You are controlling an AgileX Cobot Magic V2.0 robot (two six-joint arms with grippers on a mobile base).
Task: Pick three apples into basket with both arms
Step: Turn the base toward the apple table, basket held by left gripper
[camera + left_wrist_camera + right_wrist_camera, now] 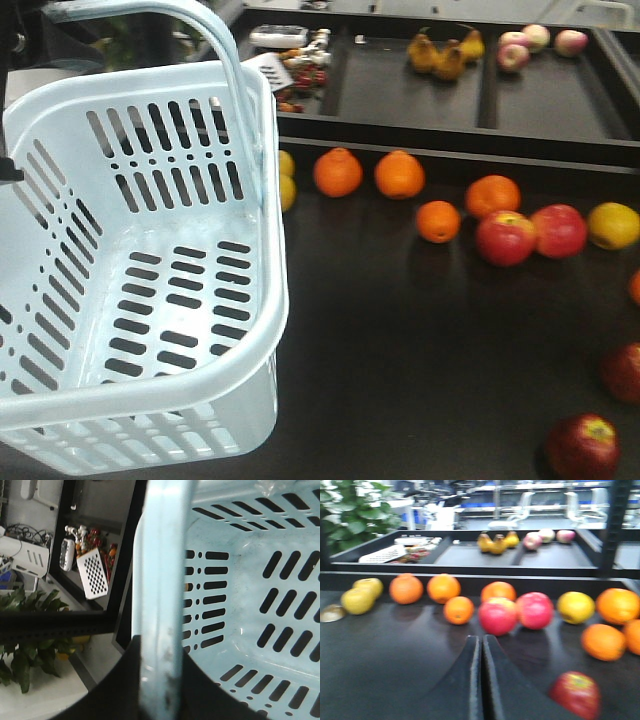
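Logging our left gripper [161, 687] clamped on the basket [140, 392] handle; our right gripper [481, 672] pressed together above the table [400, 350], one apple [575, 694] near.

place: office-lab | cues: desk chairs [522, 509], leafy plant [351, 516] (background blurred)

Smooth, glossy plastic basket [150, 392]; faintly reflective dark tabletop [400, 350]; shiny-skinned apples [583, 447]
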